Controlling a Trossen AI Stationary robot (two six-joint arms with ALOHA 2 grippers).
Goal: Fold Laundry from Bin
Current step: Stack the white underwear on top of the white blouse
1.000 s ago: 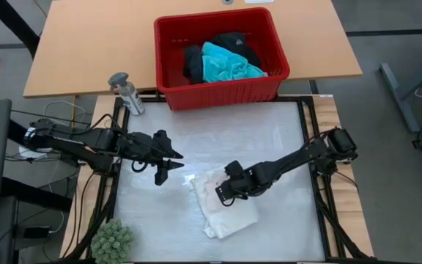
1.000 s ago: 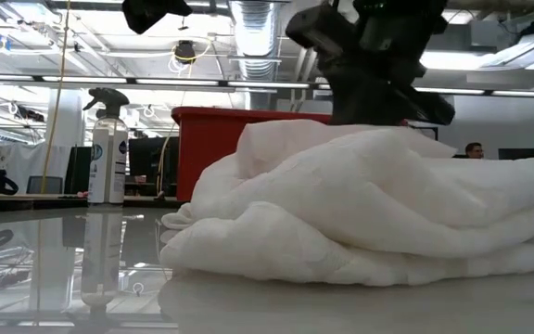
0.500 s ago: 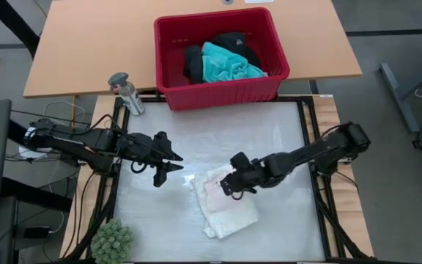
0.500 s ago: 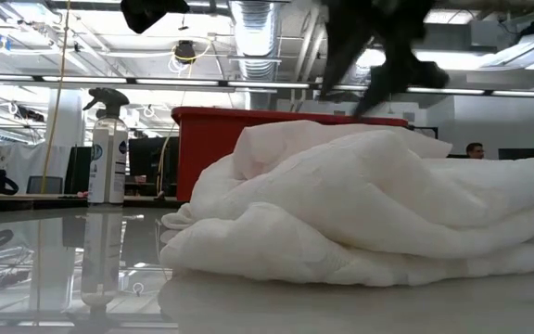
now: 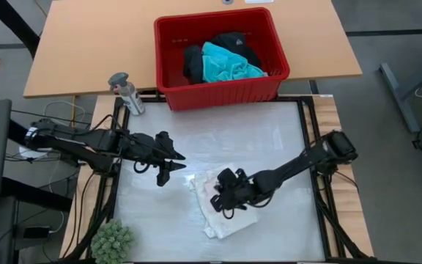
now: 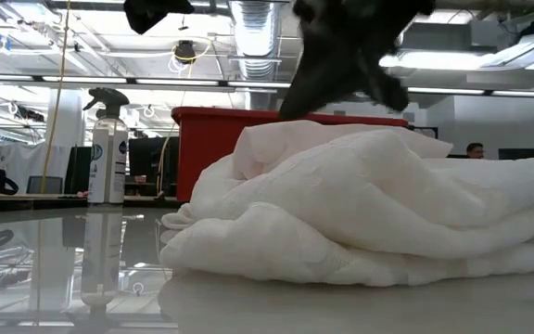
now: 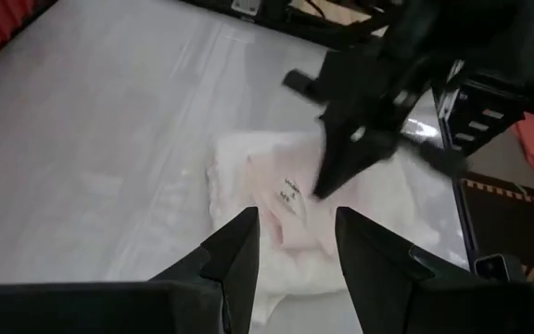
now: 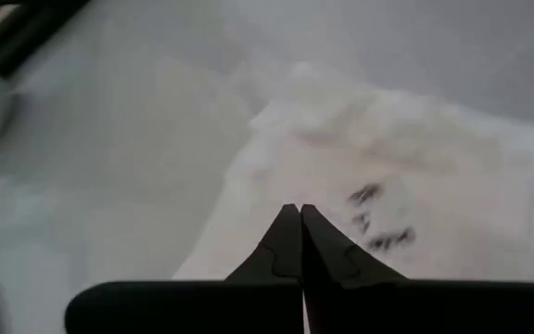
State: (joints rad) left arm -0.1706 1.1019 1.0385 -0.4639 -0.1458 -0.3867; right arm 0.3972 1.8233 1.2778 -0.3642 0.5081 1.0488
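Observation:
A crumpled white garment (image 5: 229, 214) with a pale pink inner patch and a label (image 7: 290, 193) lies on the white table, near its front middle. My right gripper (image 5: 217, 199) is shut and hovers over the garment's left part (image 8: 387, 186); the low view shows it blurred above the pile (image 6: 360, 213). My left gripper (image 5: 171, 169) is open and empty, left of the garment, pointing at it (image 7: 297, 232). The red bin (image 5: 218, 92) stands at the far edge and holds a turquoise shirt (image 5: 227, 64) and black clothing (image 5: 193, 62). My right gripper's shut fingertips (image 8: 290, 223) point slanting down at the garment's pale pink patch (image 8: 341, 176) from the table's right side. I cannot tell whether they touch the cloth.
A spray bottle (image 5: 127, 93) stands at the far left beside the bin, also in the low view (image 6: 108, 148). A green spiky ball (image 5: 112, 240) sits at the near left corner. Bare table lies between the garment and the bin.
My right gripper first rose and drew back toward the table's right and far side, then swung toward the left and near edge over the garment. The garment lies about where it was.

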